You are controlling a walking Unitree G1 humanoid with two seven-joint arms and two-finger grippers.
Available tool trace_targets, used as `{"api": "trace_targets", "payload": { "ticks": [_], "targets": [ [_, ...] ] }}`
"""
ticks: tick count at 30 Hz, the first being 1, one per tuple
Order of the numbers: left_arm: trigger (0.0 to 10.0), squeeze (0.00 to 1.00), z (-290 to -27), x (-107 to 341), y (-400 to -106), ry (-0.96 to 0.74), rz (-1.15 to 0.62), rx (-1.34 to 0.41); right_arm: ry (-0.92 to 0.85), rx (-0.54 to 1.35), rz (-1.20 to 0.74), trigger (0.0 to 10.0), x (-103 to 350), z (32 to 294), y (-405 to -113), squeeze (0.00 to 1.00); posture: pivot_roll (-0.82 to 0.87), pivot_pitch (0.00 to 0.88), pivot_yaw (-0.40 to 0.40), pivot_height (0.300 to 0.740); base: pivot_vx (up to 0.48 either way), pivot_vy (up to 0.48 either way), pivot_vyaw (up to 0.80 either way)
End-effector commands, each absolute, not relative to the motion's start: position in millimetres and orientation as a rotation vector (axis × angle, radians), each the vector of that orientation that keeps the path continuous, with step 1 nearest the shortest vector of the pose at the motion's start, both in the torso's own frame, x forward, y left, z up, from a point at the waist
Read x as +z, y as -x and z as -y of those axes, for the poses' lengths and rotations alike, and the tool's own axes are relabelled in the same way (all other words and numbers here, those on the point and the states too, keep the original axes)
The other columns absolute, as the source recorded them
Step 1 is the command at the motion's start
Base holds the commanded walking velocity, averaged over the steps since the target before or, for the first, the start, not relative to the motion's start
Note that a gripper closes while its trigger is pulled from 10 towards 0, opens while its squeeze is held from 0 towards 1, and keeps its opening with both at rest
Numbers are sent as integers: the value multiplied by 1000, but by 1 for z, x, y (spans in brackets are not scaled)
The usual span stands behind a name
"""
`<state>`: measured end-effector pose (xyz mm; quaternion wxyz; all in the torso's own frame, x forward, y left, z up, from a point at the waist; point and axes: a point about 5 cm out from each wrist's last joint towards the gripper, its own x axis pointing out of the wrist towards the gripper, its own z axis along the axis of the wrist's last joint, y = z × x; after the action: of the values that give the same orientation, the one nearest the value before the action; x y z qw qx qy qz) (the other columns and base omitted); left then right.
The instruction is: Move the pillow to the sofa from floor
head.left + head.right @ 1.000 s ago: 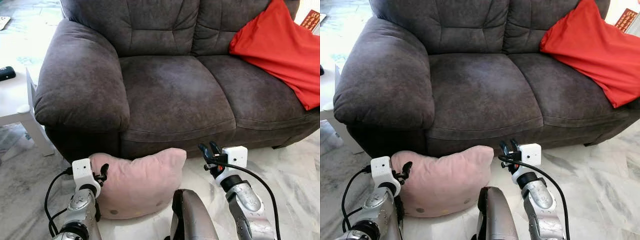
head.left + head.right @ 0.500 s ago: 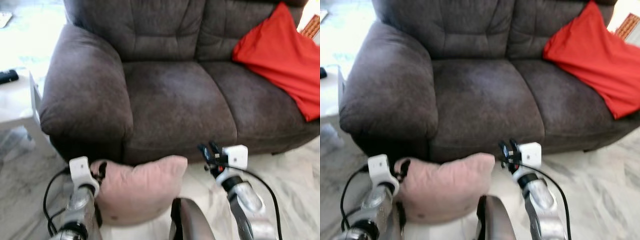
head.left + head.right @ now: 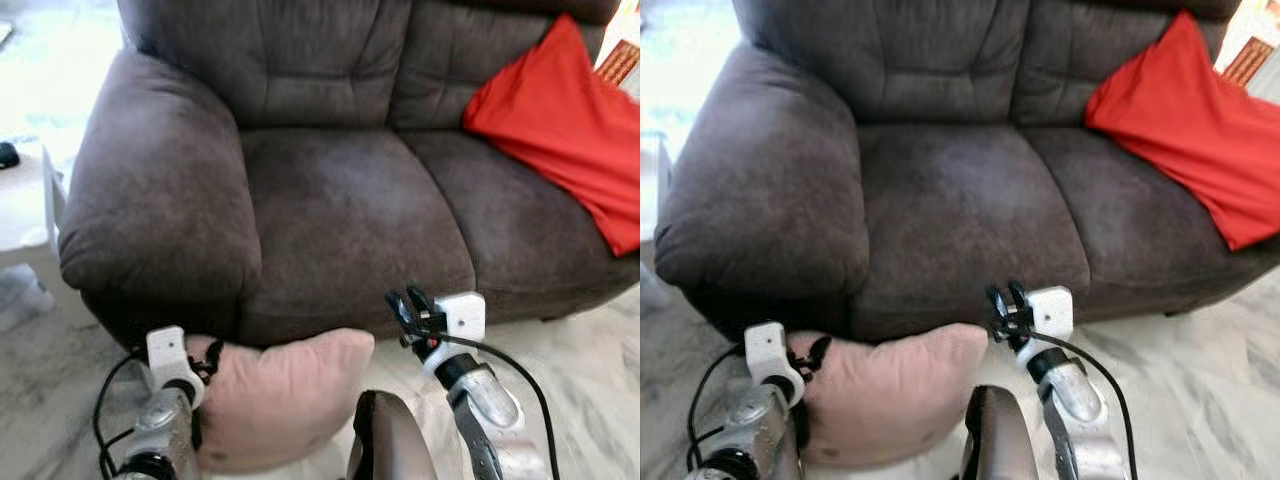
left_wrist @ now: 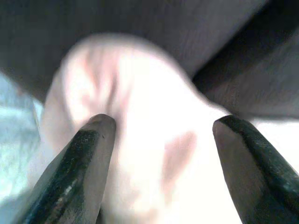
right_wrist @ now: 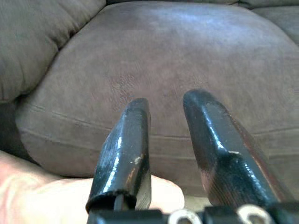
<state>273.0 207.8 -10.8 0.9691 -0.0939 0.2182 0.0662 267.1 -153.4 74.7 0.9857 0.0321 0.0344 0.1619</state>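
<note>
Against the sofa (image 3: pixel 340 200) front, the pink pillow (image 3: pixel 285 395) stays on the floor, left gripper (image 4: pixel 159 126) fingers still apart around its corner, right gripper (image 3: pixel 410 305) slightly parted beside it, now nearer the seat

**Room: sofa corner, marble floor**

Dark grey-brown fabric sofa (image 3: pixel 340 190), two seat cushions, padded armrest (image 3: pixel 160 190) on robot's left. Red cushion (image 3: pixel 560 120) leans against backrest at far right. Floor (image 3: pixel 590 350): pale veined marble tiles. White desk (image 3: pixel 25 210) beside the armrest, partly cropped. Bright, washed-out daylight upper left.
</note>
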Motion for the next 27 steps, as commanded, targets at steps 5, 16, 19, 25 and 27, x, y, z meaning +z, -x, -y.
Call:
{"api": "trace_targets", "payload": {
  "ticks": [5,16,19,25,27],
  "targets": [
    [10000,0,-209,-19,-267,159,-504,135,-54,308,-75,10000,77,163,-262,0,-43,119,-202,473,0,0,0],
    [10000,0,-233,8,-286,59,-381,262,-44,321,-58,10000,86,171,-255,0,-58,150,-228,473,0,0,0],
    [10000,0,-231,12,-289,87,-351,248,-43,327,-60,10000,87,170,-255,0,-61,153,-233,473,0,0,0],
    [10000,0,-229,21,-298,176,-294,228,-28,345,-68,10000,91,171,-251,0,-81,161,-247,473,0,0,0],
    [10000,0,-231,24,-300,195,-276,224,-19,348,-72,10000,92,172,-250,0,-84,164,-249,473,0,0,0]
  ]
}}
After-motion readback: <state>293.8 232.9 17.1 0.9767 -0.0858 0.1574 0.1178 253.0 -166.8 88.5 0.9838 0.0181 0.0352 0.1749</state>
